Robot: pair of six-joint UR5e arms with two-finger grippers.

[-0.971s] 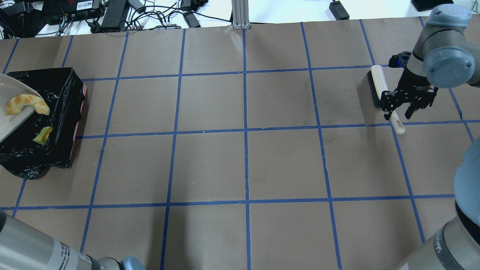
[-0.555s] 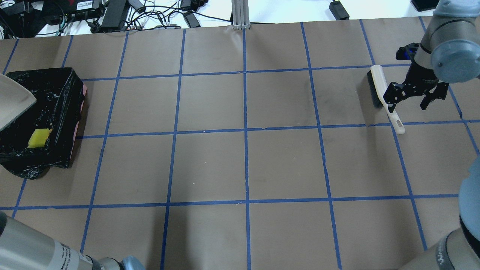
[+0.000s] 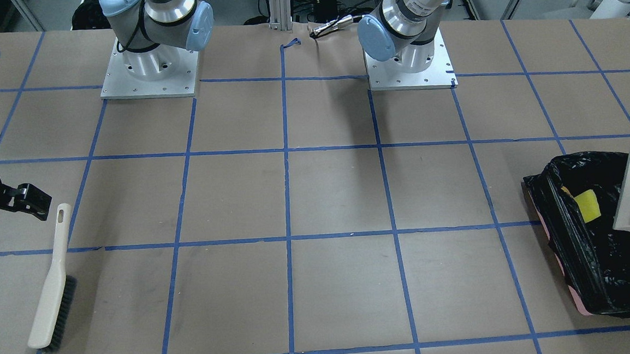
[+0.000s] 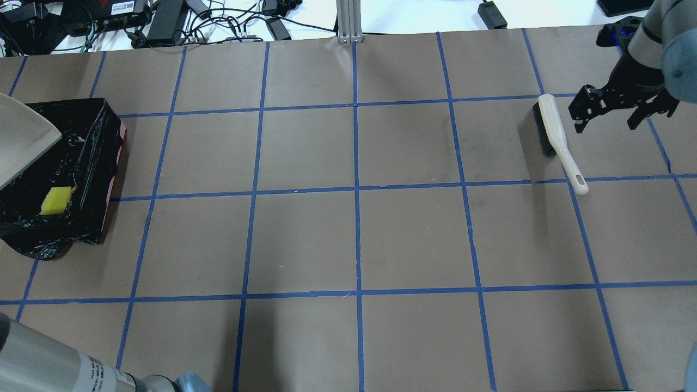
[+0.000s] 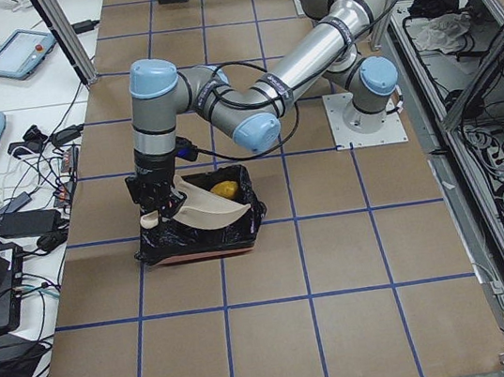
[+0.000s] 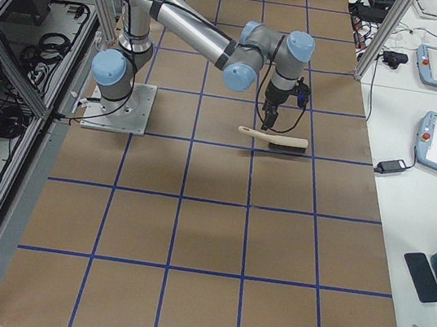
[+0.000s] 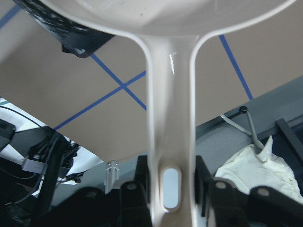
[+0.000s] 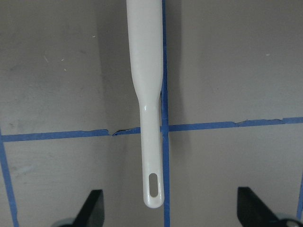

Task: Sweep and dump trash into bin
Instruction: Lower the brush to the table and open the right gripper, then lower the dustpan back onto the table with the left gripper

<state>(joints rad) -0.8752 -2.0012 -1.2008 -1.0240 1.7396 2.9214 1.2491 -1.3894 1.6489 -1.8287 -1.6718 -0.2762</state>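
Gone from the dustpan [image 4: 22, 144] is the croissant, and the right gripper [image 4: 606, 126] has pulled away from the brush [image 4: 552, 128], which lies flat on the worktop [image 4: 354, 239]. That gripper hangs spread wide, high above the brush handle and clear of it. The left gripper [image 7: 171, 198] pinches the dustpan handle, with the pan tipped over the bin [image 4: 95, 147]. Inside the bin, the sponge [image 4: 56, 200] rests on the black liner, below the pan's lip.
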